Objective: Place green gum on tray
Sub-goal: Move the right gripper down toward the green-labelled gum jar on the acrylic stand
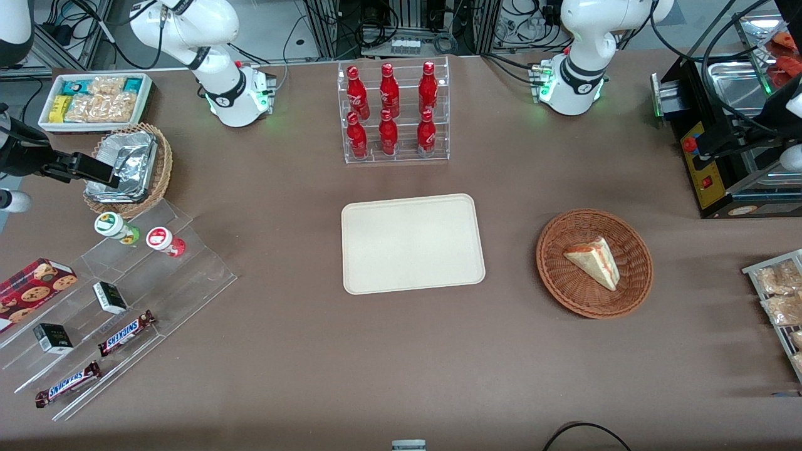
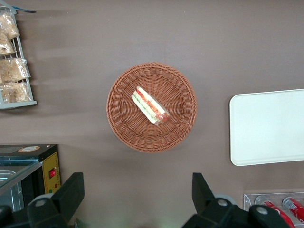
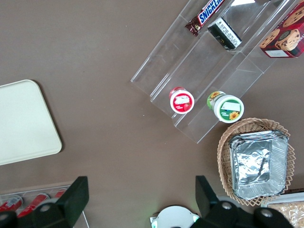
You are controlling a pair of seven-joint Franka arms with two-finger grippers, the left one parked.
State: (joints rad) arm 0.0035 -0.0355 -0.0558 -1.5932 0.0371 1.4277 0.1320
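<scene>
Green gum (image 1: 116, 228) on stand edge, gripper (image 3: 137, 199) fingers spread above

Brown table (image 1: 301, 351), cream tray (image 1: 413, 243) at centre, wicker basket (image 1: 594, 263) beside it, clear stepped rack (image 1: 119, 307), cola stand (image 1: 395, 113)

A matt cream tray (image 1: 413, 243) is seen near a clear glossy plastic stand (image 1: 125, 300); crinkled shiny foil (image 1: 122, 166) trays sit in a woven wicker basket (image 1: 164, 164).

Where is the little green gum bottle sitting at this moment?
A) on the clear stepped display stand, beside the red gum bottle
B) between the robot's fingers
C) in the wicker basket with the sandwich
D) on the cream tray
A: the green gum stands on the clear stepped stand beside the red gum; the tray is bare and the gripper is open, holding nothing.
</scene>
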